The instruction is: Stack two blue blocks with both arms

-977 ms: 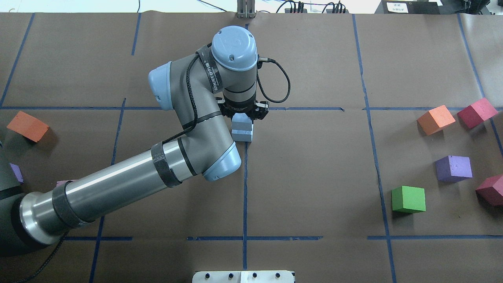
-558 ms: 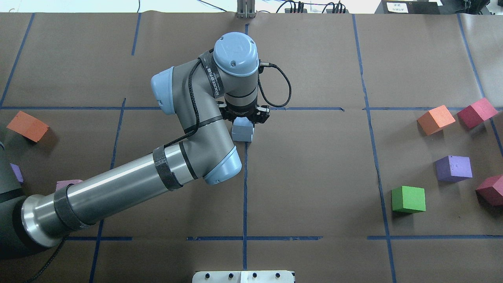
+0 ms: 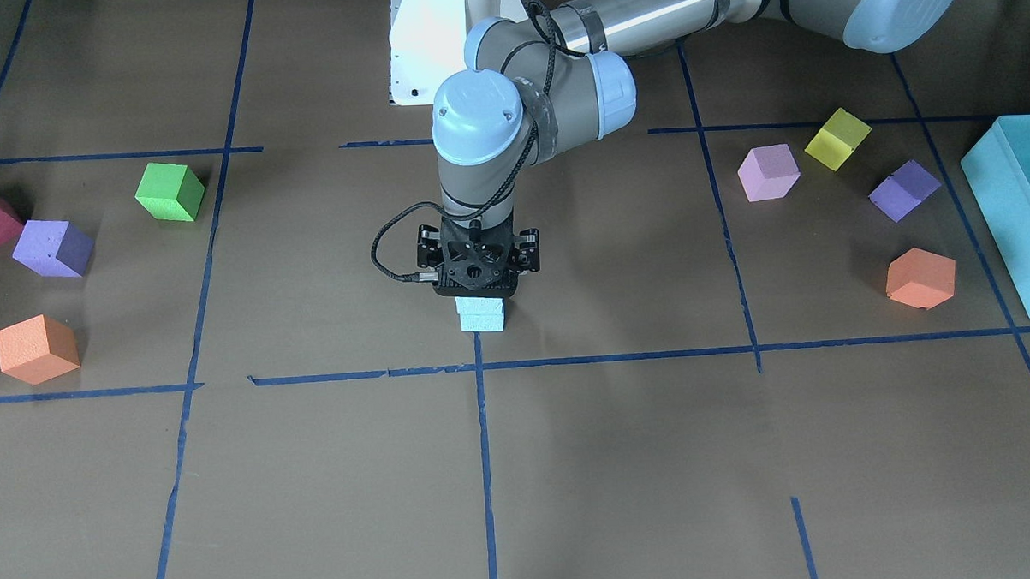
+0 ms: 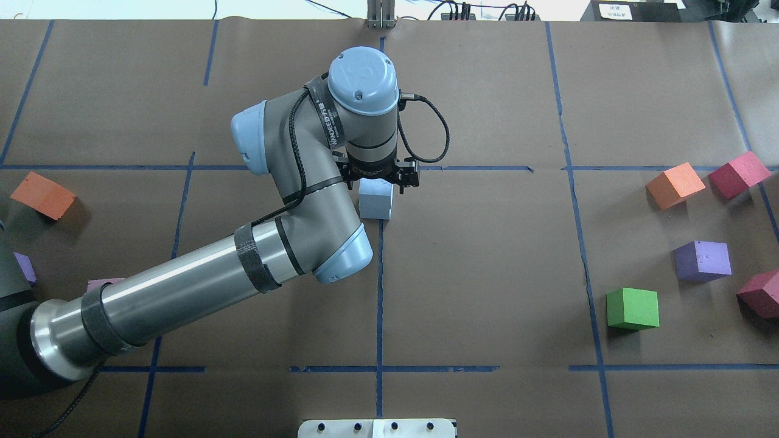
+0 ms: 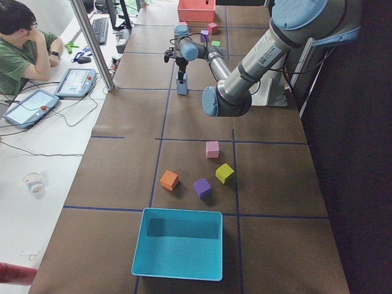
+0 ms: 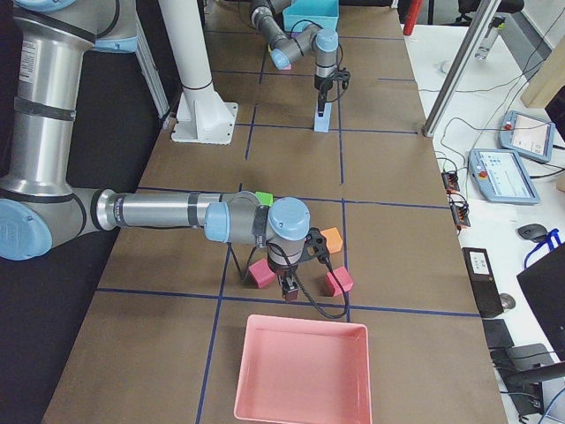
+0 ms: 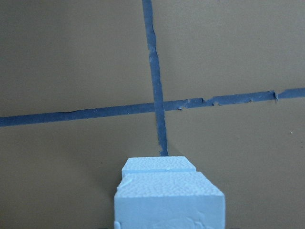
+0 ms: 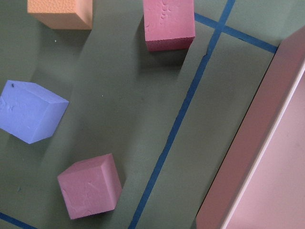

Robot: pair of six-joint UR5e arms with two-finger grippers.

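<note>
Two pale blue blocks stand stacked at the table's middle, on a tape crossing: the upper block (image 3: 481,305) on the lower block (image 3: 482,323). The overhead view shows the stack's top (image 4: 375,193). The left wrist view shows the upper block (image 7: 169,200) close below and the lower block (image 7: 158,164) peeking out behind it. My left gripper (image 3: 479,292) hangs straight over the stack (image 4: 378,179); it looks open, with no finger on the block's sides. My right gripper (image 6: 290,287) hovers low over red cubes by the pink tray; I cannot tell its state.
A teal box (image 3: 1018,212) sits at the robot's left end and a pink tray (image 6: 300,371) at its right end. Loose cubes lie on both sides: green (image 4: 633,308), purple (image 4: 703,260), orange (image 4: 674,185), red (image 4: 738,174), yellow (image 3: 837,138). The white pedestal (image 3: 438,35) stands at the robot's edge.
The left arm dipped toward the stack, then drew back up a little. More of the upper block's top shows now. The upper block has come down onto the lower block.
</note>
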